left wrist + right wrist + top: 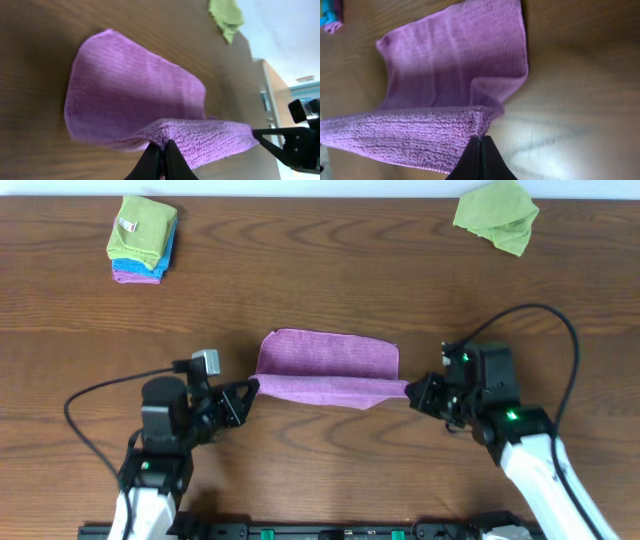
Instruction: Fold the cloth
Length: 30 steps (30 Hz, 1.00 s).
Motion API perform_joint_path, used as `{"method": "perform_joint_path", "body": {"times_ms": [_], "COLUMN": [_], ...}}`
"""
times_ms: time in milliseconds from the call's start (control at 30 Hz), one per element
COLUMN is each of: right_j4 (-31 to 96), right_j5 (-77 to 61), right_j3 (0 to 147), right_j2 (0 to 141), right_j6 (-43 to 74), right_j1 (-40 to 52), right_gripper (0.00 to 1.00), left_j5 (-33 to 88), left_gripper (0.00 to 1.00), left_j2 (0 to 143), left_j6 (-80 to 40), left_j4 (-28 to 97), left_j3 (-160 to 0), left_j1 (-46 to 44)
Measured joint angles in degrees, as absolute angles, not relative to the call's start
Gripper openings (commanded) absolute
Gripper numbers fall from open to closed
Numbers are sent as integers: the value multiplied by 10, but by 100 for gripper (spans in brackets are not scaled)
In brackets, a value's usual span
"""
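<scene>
My left pincer (250,388) and right pincer (411,391) each clench 1 near corner of the cloth (325,360), held taut for folding

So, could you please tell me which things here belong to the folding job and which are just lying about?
Part of the job: purple cloth, its near edge lifted; left hand and right hand, each pinching a corner of it.
Lying about: stack of folded cloths, far left; crumpled green cloth, far right.
</scene>
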<state>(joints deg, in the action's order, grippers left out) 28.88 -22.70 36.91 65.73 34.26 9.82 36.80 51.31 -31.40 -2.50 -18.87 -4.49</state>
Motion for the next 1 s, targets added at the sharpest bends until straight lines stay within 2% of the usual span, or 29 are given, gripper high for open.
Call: {"method": "perform_joint_path", "body": {"times_ms": [167, 333, 600, 1000], "right_j4": [234, 187, 219, 224], "right_j5": [-223, -212, -151, -99], "right_j3": [369, 376, 457, 463], "right_j2": [705, 709, 708, 739], "right_j6": [354, 373, 386, 386], "right_j1": [98, 98, 98, 98], "right_gripper": [2, 2, 2, 2], "left_j5": [364, 360, 365, 359], "left_gripper": [6, 5, 6, 6], "left_j2": [625, 729, 827, 910], "left_j6": [-315, -292, -261, -250], "left_j4": [-80, -84, -67, -89], "left_j3": [-196, -286, -423, -436], "left_j1": [-45, -45, -46, -46]}}
